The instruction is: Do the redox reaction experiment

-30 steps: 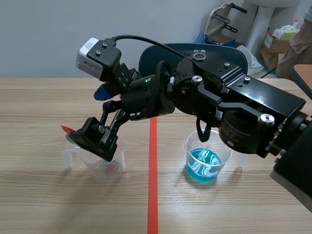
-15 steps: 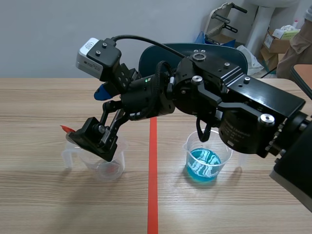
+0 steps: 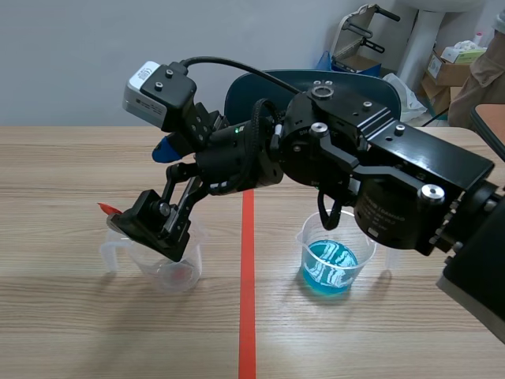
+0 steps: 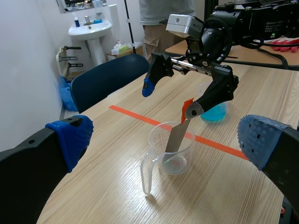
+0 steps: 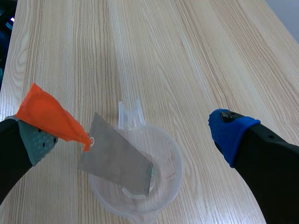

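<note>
A clear plastic beaker [image 3: 170, 267] stands left of the red tape line, and a grey metal strip [image 4: 174, 138] with an orange tag [image 4: 187, 106] leans in it. My right gripper [image 3: 158, 191], reaching in from the right, hovers open over this beaker. In the right wrist view the strip [image 5: 117, 161] rests in the beaker [image 5: 159, 196], its orange tag [image 5: 46, 116] close against one pad, and the right gripper [image 5: 135, 135] straddles them widely. A second beaker with blue liquid [image 3: 330, 267] sits right of the line. My left gripper [image 4: 167, 138] is open and well back from the clear beaker [image 4: 161, 140].
A dark blue chair [image 3: 260, 85] stands behind the table's far edge. Cardboard boxes [image 3: 450, 67] are stacked at the back right. In the left wrist view a person [image 4: 163, 14] stands beyond the table near a sink [image 4: 91, 30].
</note>
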